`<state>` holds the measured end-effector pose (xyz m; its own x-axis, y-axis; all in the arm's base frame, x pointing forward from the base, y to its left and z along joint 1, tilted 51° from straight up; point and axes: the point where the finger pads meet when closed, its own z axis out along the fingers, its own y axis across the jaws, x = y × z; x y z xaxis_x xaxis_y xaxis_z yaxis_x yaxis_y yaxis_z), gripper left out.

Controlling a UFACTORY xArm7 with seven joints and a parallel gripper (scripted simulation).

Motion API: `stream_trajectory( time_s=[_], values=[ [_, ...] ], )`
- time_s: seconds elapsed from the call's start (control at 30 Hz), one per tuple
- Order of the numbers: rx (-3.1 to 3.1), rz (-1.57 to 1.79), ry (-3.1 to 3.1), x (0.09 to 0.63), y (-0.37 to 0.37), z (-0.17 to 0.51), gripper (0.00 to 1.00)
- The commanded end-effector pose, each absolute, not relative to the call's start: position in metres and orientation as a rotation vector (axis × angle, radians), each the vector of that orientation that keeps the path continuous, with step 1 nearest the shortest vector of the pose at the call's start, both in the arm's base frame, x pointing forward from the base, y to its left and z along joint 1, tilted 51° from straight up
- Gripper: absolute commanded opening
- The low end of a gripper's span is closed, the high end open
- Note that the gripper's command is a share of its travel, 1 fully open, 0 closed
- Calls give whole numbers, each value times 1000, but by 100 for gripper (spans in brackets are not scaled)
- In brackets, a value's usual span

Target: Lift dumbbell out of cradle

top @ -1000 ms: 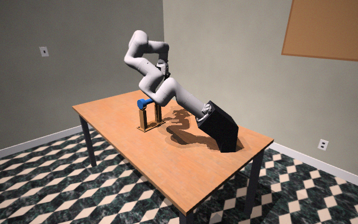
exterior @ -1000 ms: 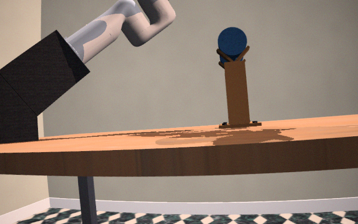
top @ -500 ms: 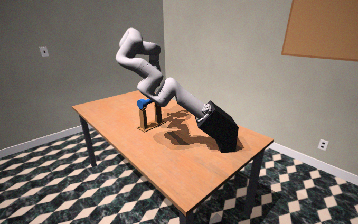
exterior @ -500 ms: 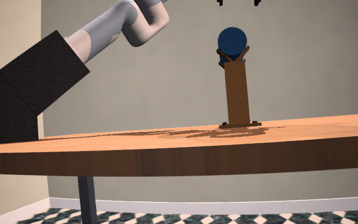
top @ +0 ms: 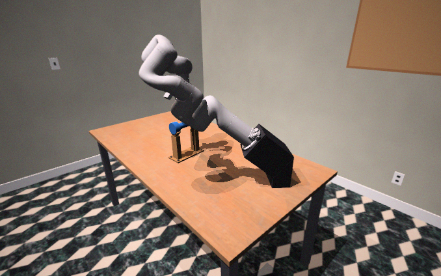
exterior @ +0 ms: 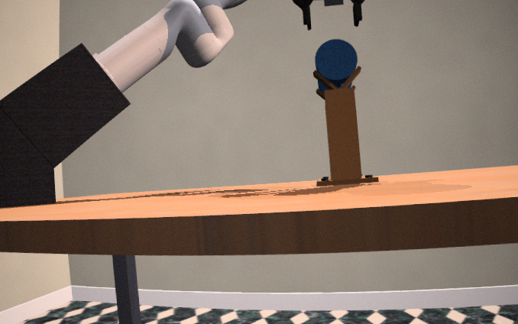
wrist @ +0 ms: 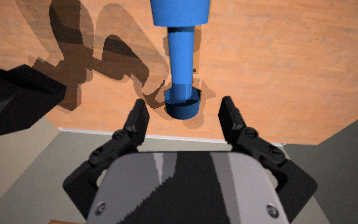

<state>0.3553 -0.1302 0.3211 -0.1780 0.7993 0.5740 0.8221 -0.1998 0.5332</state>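
A blue dumbbell [top: 177,127] lies level in the forked tops of a brown wooden cradle [top: 185,146] on the table. In the exterior view its round head [exterior: 336,59] faces the camera above the cradle post [exterior: 342,134]. My gripper [exterior: 331,17] is open and empty, right above the dumbbell with a small gap, one finger to each side. In the wrist view the handle [wrist: 181,52] runs away from the gripper [wrist: 182,120], with one head [wrist: 182,104] between the open fingers and well below them. In the top view the arm hides the gripper.
The arm's black base block [top: 271,157] stands tilted on the table's right part. The table edge [wrist: 170,136] shows just below the dumbbell's smaller-looking head in the wrist view. The cradle's base plate [exterior: 347,180] sits flat on the table.
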Motion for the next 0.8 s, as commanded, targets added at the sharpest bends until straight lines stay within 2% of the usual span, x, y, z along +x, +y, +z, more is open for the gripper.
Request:
stream_trajectory(
  time_s=[0.0, 0.3, 0.77],
  values=[
    [-2064, -1360, -1962, 350, -120, 325, 100],
    [-2063, -1361, -1962, 352, -118, 323, 100],
    [-2064, -1361, -1962, 406, -67, 263, 100]
  ],
)
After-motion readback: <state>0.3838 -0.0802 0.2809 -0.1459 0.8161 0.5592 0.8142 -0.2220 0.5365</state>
